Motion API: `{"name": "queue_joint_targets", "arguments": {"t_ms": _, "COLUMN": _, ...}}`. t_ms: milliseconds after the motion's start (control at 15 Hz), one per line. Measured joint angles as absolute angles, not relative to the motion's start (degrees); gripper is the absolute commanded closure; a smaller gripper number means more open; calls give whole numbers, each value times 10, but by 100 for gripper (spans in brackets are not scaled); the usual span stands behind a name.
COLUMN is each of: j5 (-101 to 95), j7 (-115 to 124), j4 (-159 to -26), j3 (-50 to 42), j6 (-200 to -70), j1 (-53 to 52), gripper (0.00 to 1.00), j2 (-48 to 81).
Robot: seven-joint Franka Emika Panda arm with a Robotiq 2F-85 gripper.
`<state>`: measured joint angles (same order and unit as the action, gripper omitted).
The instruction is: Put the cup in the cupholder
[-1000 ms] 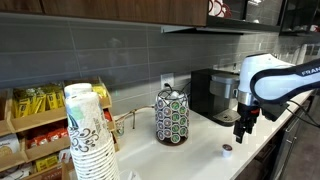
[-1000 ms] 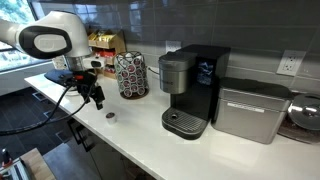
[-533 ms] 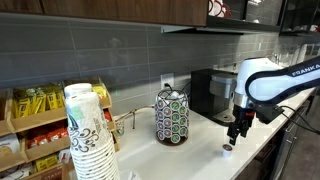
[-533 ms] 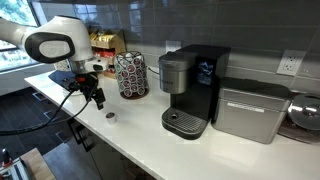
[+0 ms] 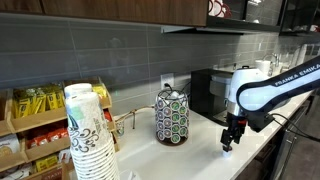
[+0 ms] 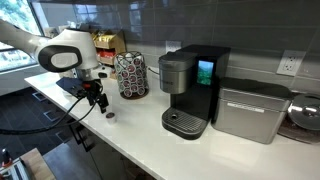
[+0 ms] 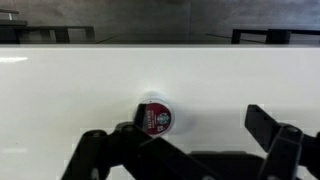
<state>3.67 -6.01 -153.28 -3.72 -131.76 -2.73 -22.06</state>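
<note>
franka arm's end effector hangs low over the white worktop, jaws spread wide and holding nothing, poised above the cup, a small dark pod with a pale rim lying alone on the bare surface. in the wrist view the pod sits off-centre, close against the finger at about 9 o'clock of the gap and well clear of the opposite one. the wide spread appears meant to leave room to straddle the pod, and a slight sideways correction looks needed before closing.

the cupholder, a dark wire carousel stocked with pods, stands upright near the tiled wall, at roughly 1 o'clock from the pod in an exterior view, beside the black coffee machine. the pod lies apart from it, so the placing is not yet done.

in an exterior view the pod is all but hidden beneath the end effector, and whether the fingertips touch the worktop cannot be told. the wrist view crops the fingers at its lower edge, and any free slots in the carousel are too small to make out.
</note>
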Motion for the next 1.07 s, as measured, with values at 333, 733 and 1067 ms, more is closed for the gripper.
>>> {"name": "queue_joint_targets", "arguments": {"t_ms": 333, "j5": 38, "j7": -61, "j4": -1532, "j3": -37, "j6": -1322, "j1": -29, "gripper": 0, "j2": -213}}
{"name": "queue_joint_targets", "arguments": {"t_ms": 733, "j5": 38, "j7": -52, "j4": -1531, "j3": -36, "j6": -1324, "j1": -21, "gripper": 0, "j2": -202}}
{"name": "queue_joint_targets", "arguments": {"t_ms": 1067, "j5": 37, "j7": -42, "j4": -1529, "j3": -36, "j6": -1360, "j1": -10, "gripper": 0, "j2": -171}}
